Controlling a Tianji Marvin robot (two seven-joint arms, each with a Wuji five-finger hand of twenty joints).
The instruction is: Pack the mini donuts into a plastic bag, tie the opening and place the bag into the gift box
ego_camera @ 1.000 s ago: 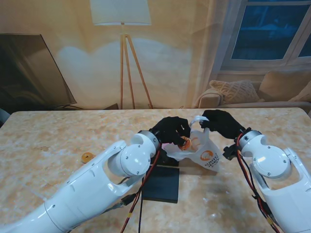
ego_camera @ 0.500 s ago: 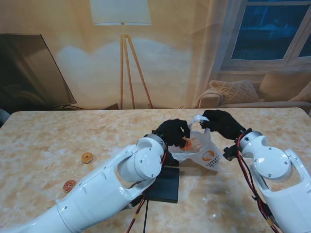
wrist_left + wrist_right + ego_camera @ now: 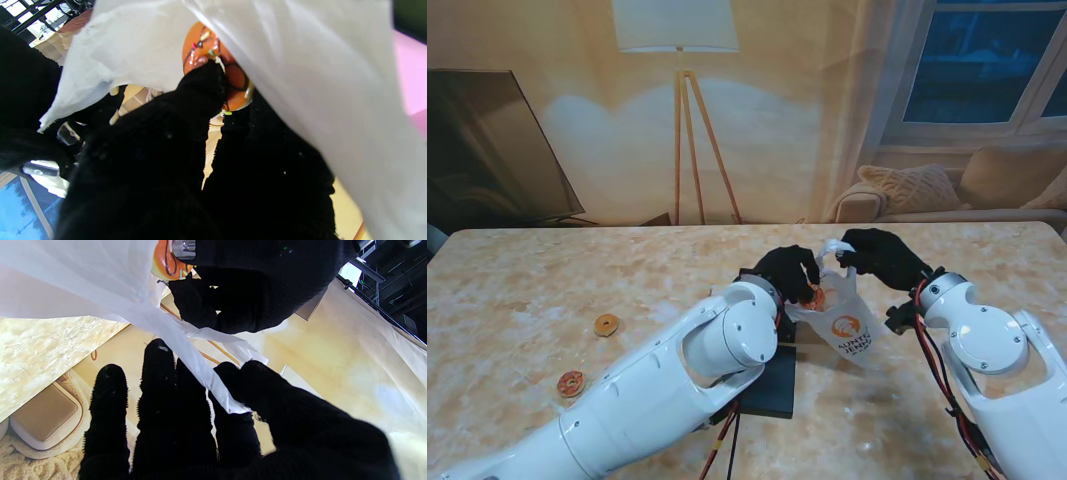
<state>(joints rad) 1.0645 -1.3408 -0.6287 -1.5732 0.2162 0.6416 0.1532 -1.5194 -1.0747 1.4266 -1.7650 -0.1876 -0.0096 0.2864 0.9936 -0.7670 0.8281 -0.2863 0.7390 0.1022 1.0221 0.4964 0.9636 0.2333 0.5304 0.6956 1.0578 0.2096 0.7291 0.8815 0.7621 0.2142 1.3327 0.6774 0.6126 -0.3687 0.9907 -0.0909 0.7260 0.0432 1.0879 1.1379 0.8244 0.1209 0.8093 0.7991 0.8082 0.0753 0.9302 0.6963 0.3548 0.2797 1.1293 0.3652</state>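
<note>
Orange sprinkled donut [image 3: 230,71] at bag [image 3: 842,320] mouth

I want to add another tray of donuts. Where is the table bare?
Bare: the far left corner beyond the two loose donuts, and the strip nearer me, right of the dark box. Crowded: the middle, where both hands hold the bag.

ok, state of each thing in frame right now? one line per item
left hand: shut on an orange donut, at the bag mouth
right hand: shut on the plastic bag rim, holding it up
plastic bag: hanging, opening untied
two donuts on the table, and: loose, not packed
dark box: flat on the table, partly hidden by the left arm
</note>
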